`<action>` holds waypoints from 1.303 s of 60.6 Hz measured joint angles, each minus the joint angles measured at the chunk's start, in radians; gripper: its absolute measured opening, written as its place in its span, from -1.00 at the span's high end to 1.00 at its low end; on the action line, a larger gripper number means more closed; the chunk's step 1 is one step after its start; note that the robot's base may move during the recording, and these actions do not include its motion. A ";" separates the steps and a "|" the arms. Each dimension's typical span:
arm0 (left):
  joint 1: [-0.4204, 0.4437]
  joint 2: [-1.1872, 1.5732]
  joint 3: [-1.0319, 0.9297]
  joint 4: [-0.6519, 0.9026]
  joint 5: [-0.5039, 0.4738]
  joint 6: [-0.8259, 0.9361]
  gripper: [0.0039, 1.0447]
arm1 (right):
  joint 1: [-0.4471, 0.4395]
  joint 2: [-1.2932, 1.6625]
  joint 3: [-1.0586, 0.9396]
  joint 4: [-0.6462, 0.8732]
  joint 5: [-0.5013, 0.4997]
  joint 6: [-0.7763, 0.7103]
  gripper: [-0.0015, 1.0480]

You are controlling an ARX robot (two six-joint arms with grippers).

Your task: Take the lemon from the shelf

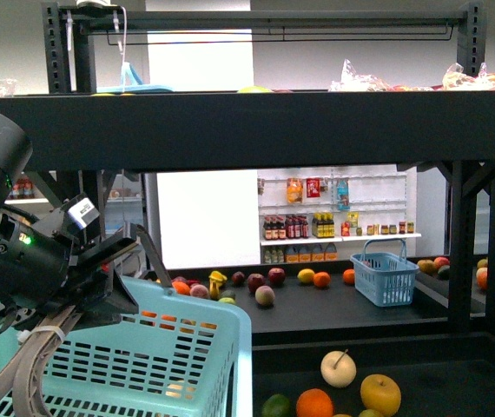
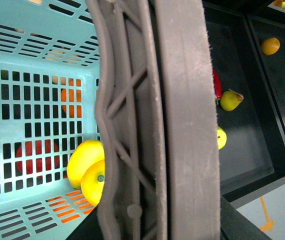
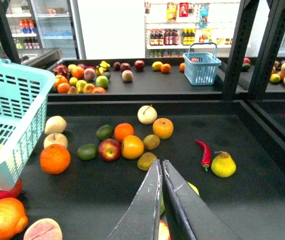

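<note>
Right wrist view shows the right gripper (image 3: 161, 167) with its grey fingers pressed together, nothing between them, hovering above the wide dark tray of the large black metal shelf (image 3: 262, 200), where oranges, apples, a red chilli and a yellow pear lie scattered. Left wrist view looks past the grey-brown handle (image 2: 182, 125) into the light turquoise slotted plastic basket (image 2: 27, 80), where glossy yellow fruit (image 2: 85, 162) lies; whether the left gripper is parted cannot be told.
</note>
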 joint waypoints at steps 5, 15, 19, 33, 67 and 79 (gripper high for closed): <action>0.000 0.000 0.000 0.000 0.000 0.000 0.49 | 0.000 -0.021 0.000 -0.019 0.000 0.000 0.87; 0.000 0.000 0.000 0.000 0.000 0.000 0.49 | 0.000 -0.077 0.000 -0.077 -0.001 0.000 0.87; 0.000 0.000 0.000 0.000 0.000 0.000 0.49 | 0.000 -0.156 0.000 -0.190 0.002 0.000 0.87; 0.000 0.000 0.000 0.000 0.000 0.002 0.49 | 0.001 -0.223 0.000 -0.227 0.002 -0.001 0.87; 0.000 0.000 0.000 0.000 0.000 0.001 0.49 | 0.001 -0.224 0.000 -0.227 0.002 -0.002 0.50; 0.003 0.000 -0.002 0.016 0.032 -0.012 0.49 | 0.001 -0.224 0.000 -0.227 0.002 -0.002 -0.25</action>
